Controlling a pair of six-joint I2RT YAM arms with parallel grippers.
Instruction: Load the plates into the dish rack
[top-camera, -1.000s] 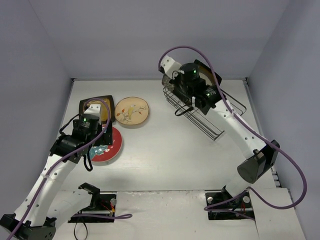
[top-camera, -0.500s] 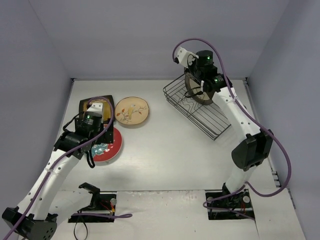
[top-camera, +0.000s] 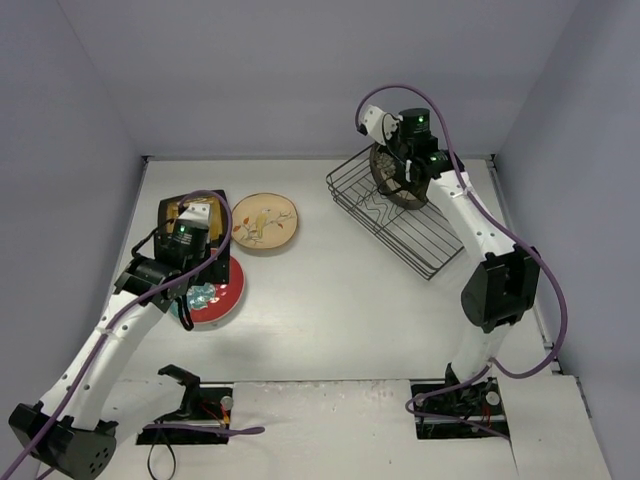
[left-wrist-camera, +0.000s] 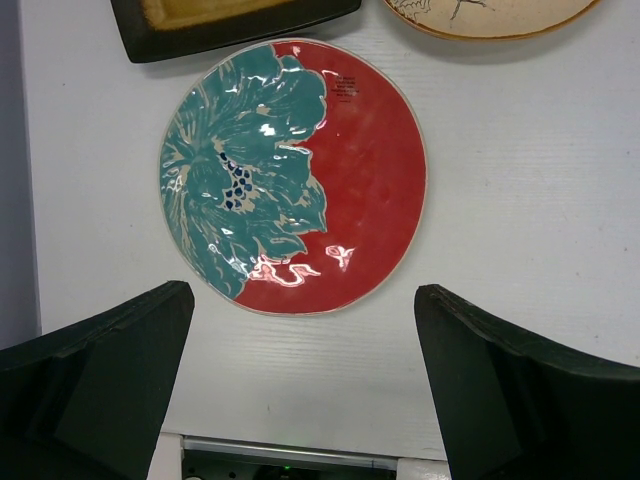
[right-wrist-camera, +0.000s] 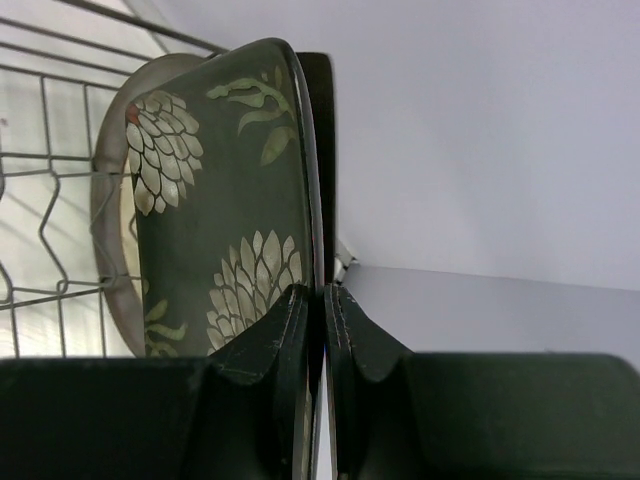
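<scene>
My right gripper (right-wrist-camera: 322, 300) is shut on the edge of the dark plate with white flowers (right-wrist-camera: 220, 200) and holds it upright over the far end of the black wire dish rack (top-camera: 400, 225). A round plate with a grey-brown rim (right-wrist-camera: 108, 230) stands in the rack just behind it. My left gripper (left-wrist-camera: 310, 390) hangs open above the table, just near of the round red-teal floral plate (left-wrist-camera: 295, 175); its fingers (left-wrist-camera: 110, 370) hold nothing. Beyond that plate lie a square amber plate (top-camera: 190, 212) and a round cream plate (top-camera: 264, 222).
The rack's wires (right-wrist-camera: 60, 190) run close to the held plate on its left. The back wall is right behind the rack, and the side wall stands near the left arm. White table surface (top-camera: 330, 300) lies between the plates and the rack.
My right arm has carried the dark flowered plate from the rack's left end back and to the right, turning it upright. The left gripper has shifted slightly and stays open.
</scene>
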